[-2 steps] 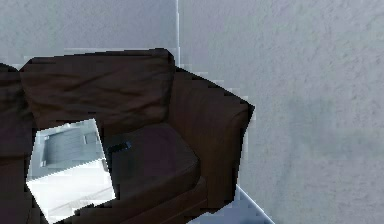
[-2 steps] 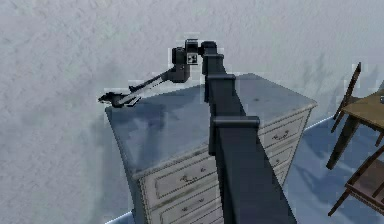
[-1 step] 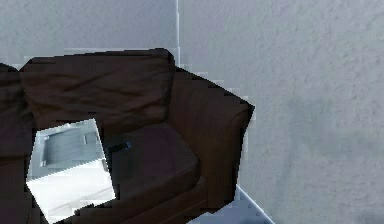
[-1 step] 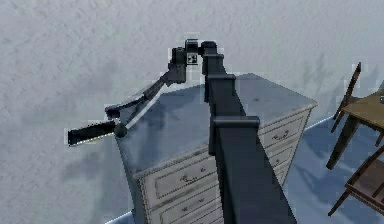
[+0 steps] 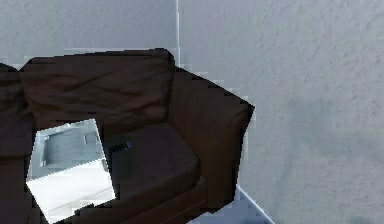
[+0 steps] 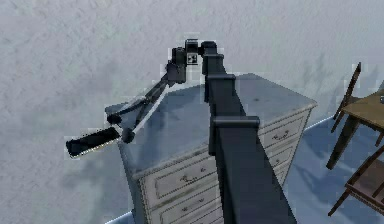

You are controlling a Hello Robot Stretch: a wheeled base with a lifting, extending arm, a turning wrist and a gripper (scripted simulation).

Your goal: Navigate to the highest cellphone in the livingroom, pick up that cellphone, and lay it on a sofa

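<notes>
Cellphone, a dark flat slab [image 6: 92, 141], is hanging clear of every surface, held at the far end of the dark thin-fingered gripper [image 6: 125, 124] | dark square arm bar [image 6: 235, 140] is reaching over a pale grey chest of drawers [image 6: 180, 176] | dark brown leather sofa [image 5: 100, 90] is carrying a white-and-grey box and backing onto a grey wall [image 5: 300, 80]

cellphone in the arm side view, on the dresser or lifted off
Lifted off: the cellphone hangs at the hand's far end, clear of the dresser top.

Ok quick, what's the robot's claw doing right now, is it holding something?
Gripper: holding a dark flat cellphone, hanging clear of the dresser.
</notes>
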